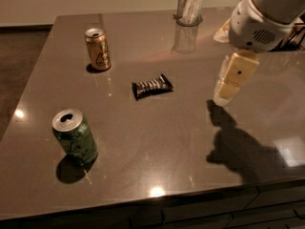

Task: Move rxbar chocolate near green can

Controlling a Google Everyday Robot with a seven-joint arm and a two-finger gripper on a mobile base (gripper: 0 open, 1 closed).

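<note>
The rxbar chocolate (152,86), a small black shiny wrapper with pale lettering, lies flat near the middle of the grey table (157,147). The green can (75,136) stands upright at the front left, well apart from the bar. My gripper (230,80) hangs over the table to the right of the bar, above the surface and pointing down. It holds nothing that I can see. Its shadow falls on the table in front of it.
A gold-tan can (97,48) stands at the back left. A clear glass cup (189,7) stands at the back middle. A dark wire basket (296,32) sits at the back right, mostly hidden behind my arm (262,13).
</note>
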